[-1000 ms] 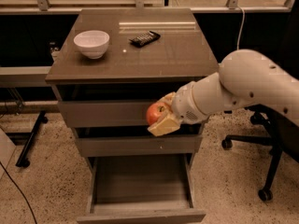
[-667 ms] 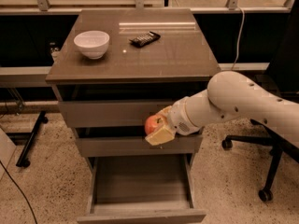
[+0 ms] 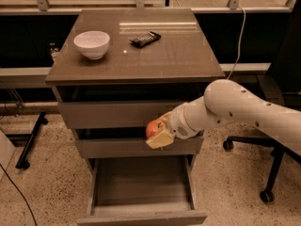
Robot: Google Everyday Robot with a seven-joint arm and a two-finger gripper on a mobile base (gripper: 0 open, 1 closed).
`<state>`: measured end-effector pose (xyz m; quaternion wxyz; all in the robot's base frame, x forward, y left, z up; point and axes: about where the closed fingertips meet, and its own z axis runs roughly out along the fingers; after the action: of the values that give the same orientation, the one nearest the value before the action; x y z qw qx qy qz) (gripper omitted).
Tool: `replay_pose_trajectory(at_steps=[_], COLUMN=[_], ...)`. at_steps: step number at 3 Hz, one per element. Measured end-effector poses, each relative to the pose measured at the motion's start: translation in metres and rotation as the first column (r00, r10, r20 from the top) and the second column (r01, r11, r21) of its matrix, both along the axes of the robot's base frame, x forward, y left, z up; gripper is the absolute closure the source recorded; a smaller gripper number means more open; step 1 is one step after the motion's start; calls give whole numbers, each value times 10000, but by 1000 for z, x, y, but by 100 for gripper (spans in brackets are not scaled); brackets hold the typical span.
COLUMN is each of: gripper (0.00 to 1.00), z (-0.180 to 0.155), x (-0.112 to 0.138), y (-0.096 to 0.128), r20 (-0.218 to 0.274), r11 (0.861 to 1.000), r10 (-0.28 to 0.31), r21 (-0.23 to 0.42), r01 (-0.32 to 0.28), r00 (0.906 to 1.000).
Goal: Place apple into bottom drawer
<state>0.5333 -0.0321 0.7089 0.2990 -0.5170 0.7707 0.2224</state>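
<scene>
Apple in the claw, above the open bottom drawer

The white arm reaches in from the right, forearm sloping down and leftward. Its claw is clamped on the apple (one tan finger shows beneath the fruit), in front of the middle drawer and above the pulled-out bottom drawer. On the desk sit a white bowl and a dark flat object.

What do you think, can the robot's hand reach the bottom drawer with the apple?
Probably yes: the gripper, holding the apple, hangs just above the bottom drawer, which is pulled open with nothing in between.
</scene>
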Motion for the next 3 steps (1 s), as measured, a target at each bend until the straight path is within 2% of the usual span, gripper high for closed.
replay_pose_trajectory(at_steps=[1, 2, 3], gripper=[100, 100, 100], z=[-25, -63, -108], x=[-9, -23, -35], y=[4, 9, 14], r20=[-499, -918, -1010], r11=[10000, 9991, 9966], r10=[-78, -361, -821], r21=[-32, 181, 7], r01=[76, 379, 826], r00=[9987, 9951, 9915])
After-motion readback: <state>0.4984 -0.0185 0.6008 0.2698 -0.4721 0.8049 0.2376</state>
